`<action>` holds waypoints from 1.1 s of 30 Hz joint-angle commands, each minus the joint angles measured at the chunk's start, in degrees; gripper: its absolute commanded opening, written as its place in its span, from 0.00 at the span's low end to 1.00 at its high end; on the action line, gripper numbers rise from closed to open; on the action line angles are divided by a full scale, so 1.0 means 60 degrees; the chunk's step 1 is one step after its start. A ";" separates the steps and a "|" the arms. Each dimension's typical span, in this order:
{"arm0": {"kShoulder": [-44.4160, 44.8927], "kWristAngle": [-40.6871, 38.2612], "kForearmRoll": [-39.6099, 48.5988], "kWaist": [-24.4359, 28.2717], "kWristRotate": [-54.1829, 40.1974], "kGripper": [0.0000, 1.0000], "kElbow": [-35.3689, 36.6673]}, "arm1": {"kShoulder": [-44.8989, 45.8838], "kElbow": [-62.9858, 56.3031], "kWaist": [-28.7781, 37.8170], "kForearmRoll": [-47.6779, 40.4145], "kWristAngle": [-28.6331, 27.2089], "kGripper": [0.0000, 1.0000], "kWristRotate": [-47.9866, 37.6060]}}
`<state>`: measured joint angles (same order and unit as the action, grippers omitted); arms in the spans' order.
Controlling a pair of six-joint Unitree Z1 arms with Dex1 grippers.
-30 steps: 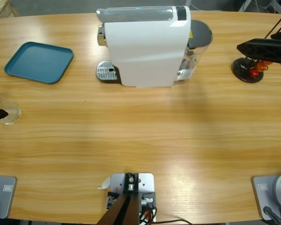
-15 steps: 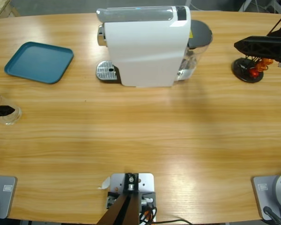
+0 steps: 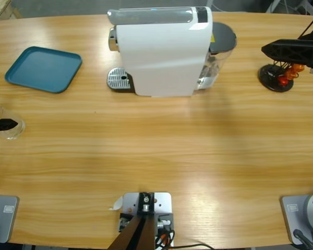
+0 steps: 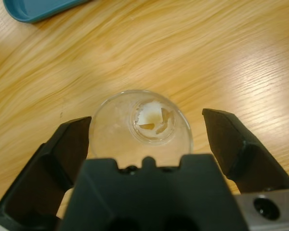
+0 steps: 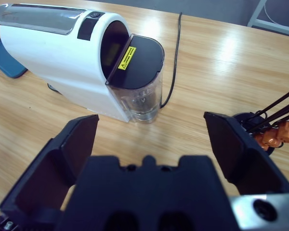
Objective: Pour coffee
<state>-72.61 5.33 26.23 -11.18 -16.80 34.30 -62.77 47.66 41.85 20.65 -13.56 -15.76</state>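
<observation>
A small clear glass [image 4: 116, 130] stands on the table between the jaws of my left gripper [image 4: 147, 120], which is open around it with a gap on the right side. A torn whitish patch [image 4: 154, 120] shows at the glass bottom. In the high view the glass [image 3: 13, 127] sits at the far left edge, with the left gripper [image 3: 2, 124] reaching over it. My right gripper [image 3: 267, 50] hovers open at the far right above the capsule stand [image 3: 274, 79], facing the white coffee machine [image 5: 58, 53].
The coffee machine [image 3: 161, 52] stands at the back middle with its drip grate [image 3: 119, 79] on the left and a water tank [image 3: 219, 52] on the right. A teal tray [image 3: 43, 69] lies at the back left. Orange capsules [image 5: 278, 133] hang on the stand.
The left gripper has slid slightly further in around the glass. The right gripper has stayed nearly still above the capsule stand.
</observation>
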 commanded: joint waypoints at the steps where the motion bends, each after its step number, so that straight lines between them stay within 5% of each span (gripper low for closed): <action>1: 0.0032 -0.0282 -0.0015 0.0120 -0.0247 0.57 -0.0326 | 0.0105 -0.0385 -0.0260 -0.0043 0.0078 1.00 0.0107; 5: 0.0032 0.0087 0.0067 0.0200 -0.0136 0.01 -0.0326 | 0.0152 -0.0403 -0.0345 -0.0043 0.0078 1.00 0.0107; 12: 0.0111 -0.0144 0.0029 0.0176 -0.0221 0.00 -0.0200 | 0.0281 -0.0541 -0.0412 -0.0057 0.0078 1.00 0.0107; 21: 0.0685 -0.2690 -0.0671 -0.0225 -0.1554 0.00 0.0286 | 0.0808 -0.0986 -0.0412 -0.0072 0.0107 1.00 0.0092; 33: -0.2332 -0.3273 -0.0665 -0.1259 -0.4607 0.00 0.3635 | 0.0254 -0.1045 -0.0582 -0.0541 0.0095 1.00 0.0095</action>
<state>-74.56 -12.08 23.05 -16.09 -38.62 48.61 -59.28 43.51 39.73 19.94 -13.56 -15.75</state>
